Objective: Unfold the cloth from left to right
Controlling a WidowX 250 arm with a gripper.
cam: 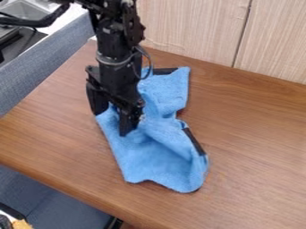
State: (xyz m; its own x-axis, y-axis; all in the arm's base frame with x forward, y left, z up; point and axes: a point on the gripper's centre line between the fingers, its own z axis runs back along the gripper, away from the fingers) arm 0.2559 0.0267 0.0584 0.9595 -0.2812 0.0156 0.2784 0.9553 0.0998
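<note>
My gripper hangs over the left side of the blue cloth, low against it. Its two fingers stand apart, with a bit of blue showing between them, so it looks open. The cloth lies rumpled on the wooden table, with a narrow part reaching up behind the arm and a wider part toward the front. Folds bunch up just right of the gripper. A black strip shows at the cloth's top edge and another along its right edge. The arm hides part of the cloth's upper left.
The brown wooden table extends right of the cloth, with a pale wood panel behind it. Grey-blue padding borders its left side, and a sink is at the upper left. The front edge slants across the lower left.
</note>
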